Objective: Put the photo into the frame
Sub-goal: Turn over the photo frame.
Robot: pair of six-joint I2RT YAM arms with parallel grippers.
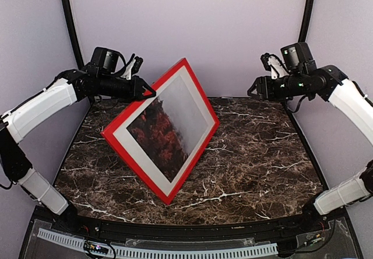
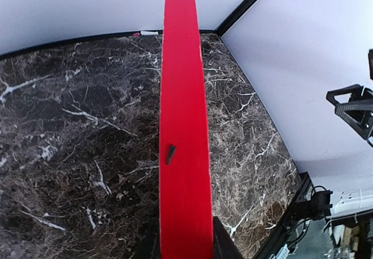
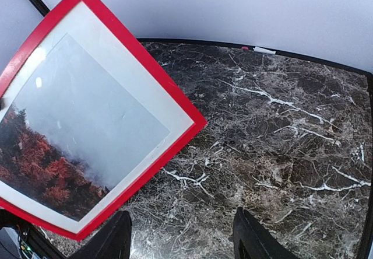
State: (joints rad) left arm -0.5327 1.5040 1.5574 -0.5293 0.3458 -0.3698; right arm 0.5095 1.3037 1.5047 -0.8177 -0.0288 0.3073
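Large thin-railed red picture frame [image 1: 135, 167] hangs tilted, lower corner above the dark white-veined marble table [image 1: 250, 154], top leaning toward the back wall

Rectangular photo [image 1: 166, 128] of red-orange foliage fading into grey mist sits inside the frame, bordered by a cream-white mat [image 3: 125, 66]. Back of the frame not visible, so can't tell whether anything is fastened behind it

Left pincer [image 1: 147, 90] clamped on the upper-left rail; the wrist view shows the red rail running straight between its fingers. Right pincer [image 1: 254, 88] hangs well apart from the frame on the right, jaws apart, nothing between them

Risks, as I judge them:
- One grip on a thin rail, so the frame could swivel about it or slide out
- The bottom corner could knock the glossy table and the frame drop flat
- If the back is unsecured, the tilt may let the photo and mat shift or fall out
- The right pincer coming in could knock the free rail
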